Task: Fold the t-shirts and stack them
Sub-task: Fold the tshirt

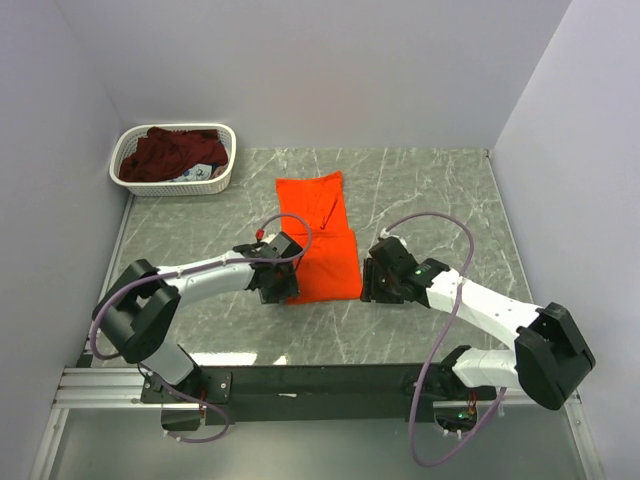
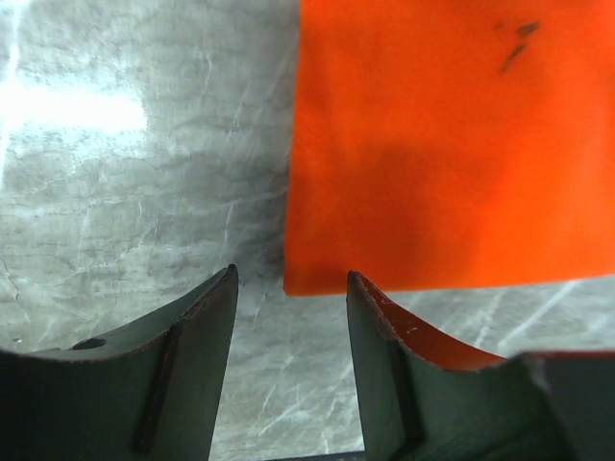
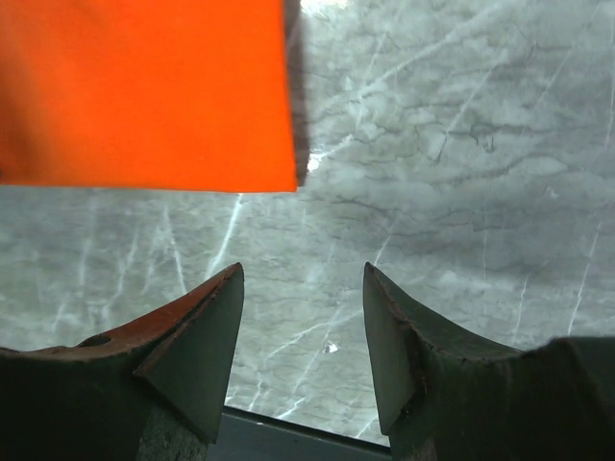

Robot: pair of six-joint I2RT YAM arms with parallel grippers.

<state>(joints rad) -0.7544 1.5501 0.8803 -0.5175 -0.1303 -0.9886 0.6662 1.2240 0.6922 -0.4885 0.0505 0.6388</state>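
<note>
Orange t-shirt (image 1: 318, 240) folded flat at centre frame on grey marbled table (image 1: 430, 200). Left gripper (image 2: 291, 280) over its lower-left corner, right gripper (image 3: 303, 274) just off its lower-right corner, both parted, holding nothing. Maroon t-shirt (image 1: 170, 152) heaped in white basket (image 1: 165, 187), upper left.

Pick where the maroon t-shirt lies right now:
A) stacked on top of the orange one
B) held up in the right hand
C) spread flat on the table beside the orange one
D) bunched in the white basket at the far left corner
D: the maroon t-shirt sits bunched inside the white basket, while the orange t-shirt lies alone, folded, on the table.
</note>
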